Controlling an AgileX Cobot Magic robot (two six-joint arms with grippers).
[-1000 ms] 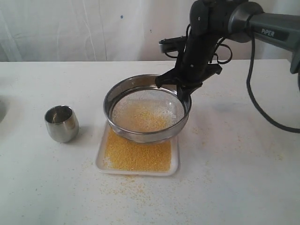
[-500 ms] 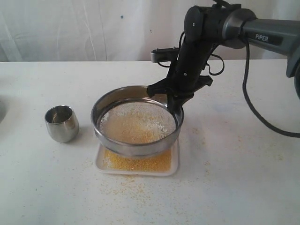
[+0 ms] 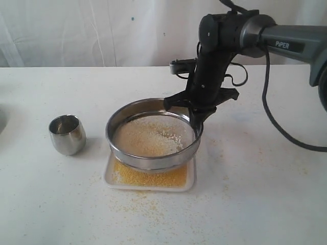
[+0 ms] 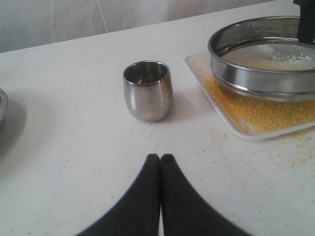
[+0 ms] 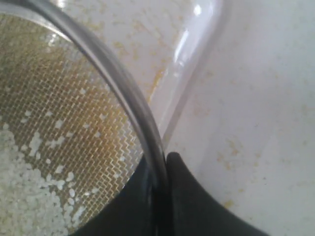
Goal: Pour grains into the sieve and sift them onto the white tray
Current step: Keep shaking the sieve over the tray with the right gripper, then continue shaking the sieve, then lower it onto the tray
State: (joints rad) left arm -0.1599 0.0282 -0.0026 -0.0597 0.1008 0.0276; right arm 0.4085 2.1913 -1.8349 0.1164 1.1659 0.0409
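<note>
The round steel sieve (image 3: 153, 162) hangs just above the white tray (image 3: 190, 182), held by its far right rim. My right gripper (image 3: 196, 115) is shut on that rim, one finger inside the ring and one outside (image 5: 197, 196). Pale grains (image 3: 150, 140) lie on the mesh, and yellow grains (image 3: 148, 177) cover the tray beneath. In the left wrist view the sieve (image 4: 261, 83) and the tray (image 4: 236, 130) sit at the far right. My left gripper (image 4: 160, 158) is shut on nothing, low over the table in front of the steel cup (image 4: 147, 91).
The small steel cup (image 3: 67, 134) stands upright on the table left of the tray. Loose grains (image 3: 143, 204) are scattered on the table in front of the tray. A black cable (image 3: 286, 132) trails from the right arm across the table.
The sieve swung left over the tray, then back a little to the right, in my right gripper. More grains now lie hidden under it. The left gripper and cup stayed put.
</note>
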